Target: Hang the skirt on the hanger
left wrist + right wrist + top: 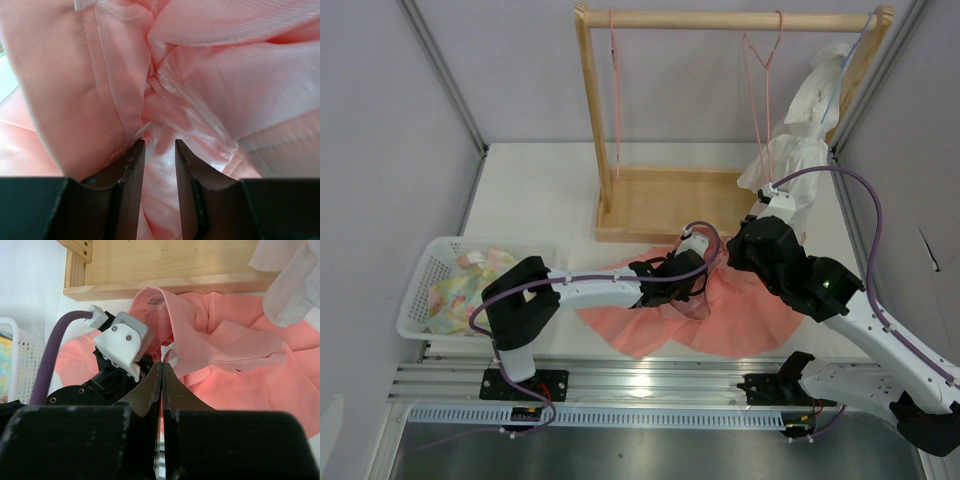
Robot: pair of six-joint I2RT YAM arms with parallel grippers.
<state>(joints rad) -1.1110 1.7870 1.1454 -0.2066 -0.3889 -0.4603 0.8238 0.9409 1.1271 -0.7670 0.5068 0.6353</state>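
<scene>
The salmon-pink skirt (740, 315) lies spread on the table in front of the rack, its waistband (157, 302) bunched up and raised. My left gripper (698, 292) is buried in that bunch. In the left wrist view its jaws (160, 142) stand partly apart, closing on a thick fold of the skirt (165, 180). My right gripper (728, 260) is well above it and to its right, with its fingers shut (161, 364). Their tips are in the air well above the skirt, and a pinch cannot be made out. A pink hanger (763, 70) hangs from the rail, another (615, 100) at the left.
The wooden rack (720, 20) stands on a base board (670, 205) behind the skirt. A white garment (800, 130) on a pale blue hanger hangs at the rack's right end. A white basket (420, 300) with patterned cloth (465, 290) sits at the left.
</scene>
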